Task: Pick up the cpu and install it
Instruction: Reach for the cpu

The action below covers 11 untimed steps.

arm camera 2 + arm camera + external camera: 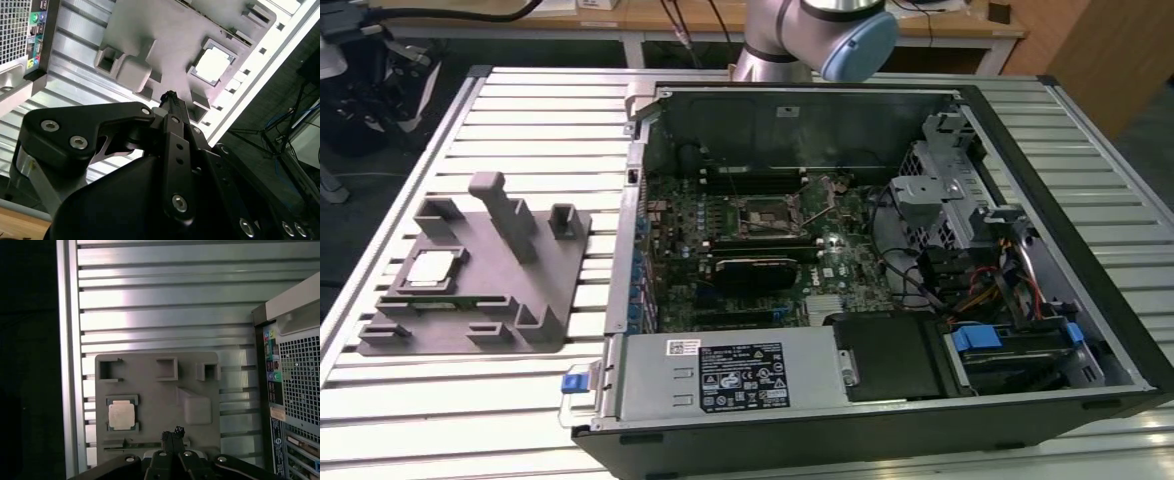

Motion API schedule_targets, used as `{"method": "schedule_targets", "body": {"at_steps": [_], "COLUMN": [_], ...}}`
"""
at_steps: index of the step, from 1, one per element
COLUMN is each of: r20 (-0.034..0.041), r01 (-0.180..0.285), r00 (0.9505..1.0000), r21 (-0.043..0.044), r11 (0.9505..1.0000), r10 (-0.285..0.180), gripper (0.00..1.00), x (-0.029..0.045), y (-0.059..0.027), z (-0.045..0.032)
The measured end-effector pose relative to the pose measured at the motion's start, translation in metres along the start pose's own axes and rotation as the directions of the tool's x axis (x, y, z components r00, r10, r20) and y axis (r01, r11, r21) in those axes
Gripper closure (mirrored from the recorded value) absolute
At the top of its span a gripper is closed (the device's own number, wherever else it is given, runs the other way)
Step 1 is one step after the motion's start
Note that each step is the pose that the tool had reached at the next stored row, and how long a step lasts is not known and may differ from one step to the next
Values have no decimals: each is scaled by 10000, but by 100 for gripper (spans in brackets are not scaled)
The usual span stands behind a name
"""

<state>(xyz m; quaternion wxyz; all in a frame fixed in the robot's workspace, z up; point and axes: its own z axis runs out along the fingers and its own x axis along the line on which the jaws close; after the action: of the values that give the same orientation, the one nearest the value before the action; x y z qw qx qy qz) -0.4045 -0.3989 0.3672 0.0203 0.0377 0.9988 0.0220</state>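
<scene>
Claw (172,433) pinched closed, empty, well clear of cpu (121,415) resting in grey tray (150,390).

Arm (781,35) cut off by the exterior view's edge — tray (150,390) not behind gripper (172,433) there

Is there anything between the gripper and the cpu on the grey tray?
Nothing visible. The cpu lies uncovered in its recess of the grey tray. The gripper hangs above, off to one side, and the tray's upright block is not between them.
</scene>
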Motion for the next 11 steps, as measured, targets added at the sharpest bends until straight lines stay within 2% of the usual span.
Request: {"method": "schedule_targets", "body": {"at_steps": [7,11], "r20": [0,-1], "r01": [1,0], "r00": [10000,10000], "r21": [0,1], "r11": [10000,10000], "r10": [-1,0], "gripper": [89,89], "x": [139,194], "y": [-15,-21], "z": [91,154]}}
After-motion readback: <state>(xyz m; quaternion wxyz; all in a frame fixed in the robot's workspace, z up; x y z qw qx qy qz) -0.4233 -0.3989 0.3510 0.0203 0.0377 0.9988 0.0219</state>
